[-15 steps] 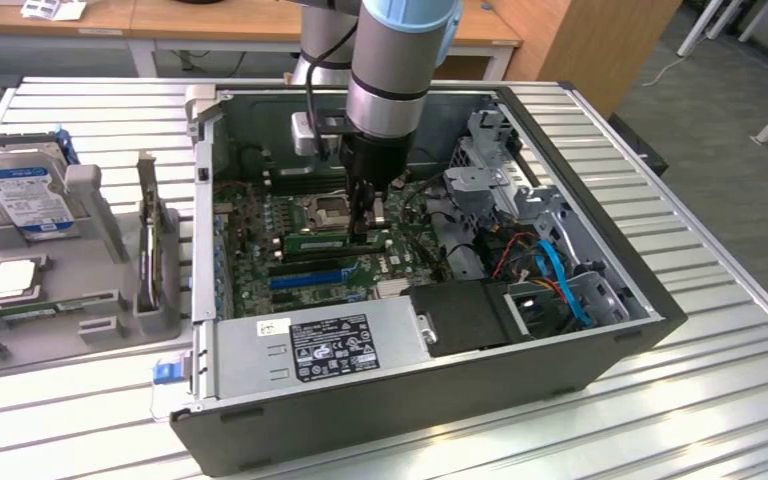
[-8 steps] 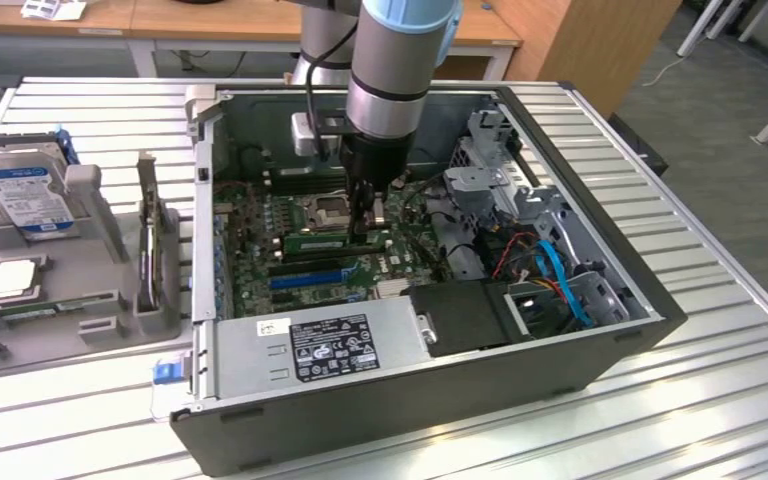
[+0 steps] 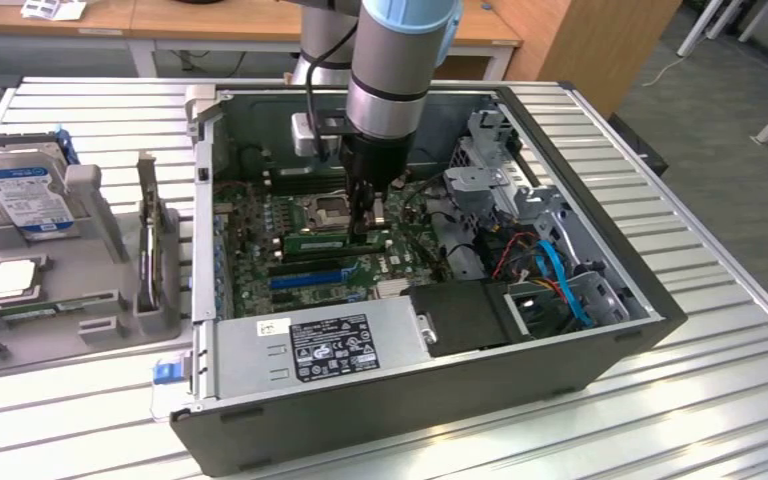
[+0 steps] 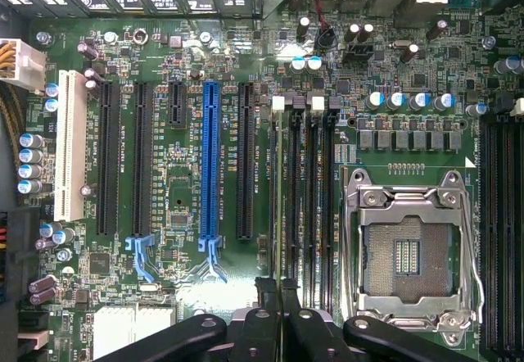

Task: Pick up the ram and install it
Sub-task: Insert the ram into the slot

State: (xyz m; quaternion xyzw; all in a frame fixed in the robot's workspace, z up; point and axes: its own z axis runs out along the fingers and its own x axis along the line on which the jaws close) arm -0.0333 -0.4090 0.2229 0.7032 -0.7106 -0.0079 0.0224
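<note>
Gripper [image 4: 278, 287] sits closest to the wrist cam, jaws pinched narrow on the top edge of the ram [image 3: 324, 241]. Ram stands on edge along the memory slots [image 4: 315, 198], at the row farthest from the CPU socket [image 4: 407, 255]. Can't tell if it's seated. Exterior view: arm [image 3: 398, 70] drops straight down into the open case [image 3: 398, 420], with the PSU [image 3: 317, 350] against the near wall. Hard drive [image 3: 17, 190] sits in a grey tray [image 3: 91, 300] outside the case, on the exterior view's left. Everything is on a slatted table [image 3: 704, 400].
</note>
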